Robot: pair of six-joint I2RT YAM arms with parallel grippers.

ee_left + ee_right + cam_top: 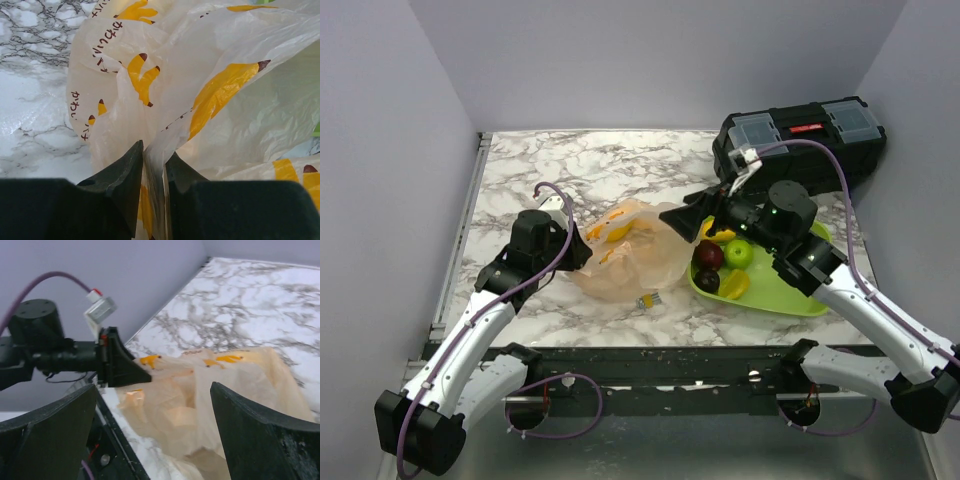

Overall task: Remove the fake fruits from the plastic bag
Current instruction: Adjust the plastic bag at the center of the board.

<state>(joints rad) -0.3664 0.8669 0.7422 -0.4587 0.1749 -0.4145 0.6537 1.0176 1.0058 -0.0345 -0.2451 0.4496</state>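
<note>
**Left of the table (570, 170).** The left gripper (578, 248) is at the left end of the plastic bag (630, 258). Its jaws are narrow. In the wrist view the fingers (125, 170) pinch one thin fold of film, and nothing else is held.

**Middle.** The bag lies crumpled, nearer the near edge than the far edge. The yellow patches showing through the film read as printed marks. I cannot tell whether a fruit is inside. A small clip (648, 300) lies just beside the bag on its near side.

**Right of the bag.** The right gripper (685, 222) hangs at the bag's right end with its jaws wide and nothing between them. Its camera looks across the bag toward the other arm.

**Right, toward the near edge.** A green tray (800, 302) sits against the bag's right end. It holds the fruits (708, 255) that are in sight: a green apple (739, 253), two dark round ones and some yellow pieces. A black toolbox (800, 140) stands at the far right corner.

**Risks (judgement).**
- The pinch is on a single slippery fold, so a pull could slide it free or tear the film.
- Lifting from this end could tip any remaining fruit toward the tray end. A round fruit may roll past the tray toward the near edge.
- The wide jaws could snag loose film when reaching in.
- The right forearm is high over the tray, but a low sweep could knock the fruits out.
</note>
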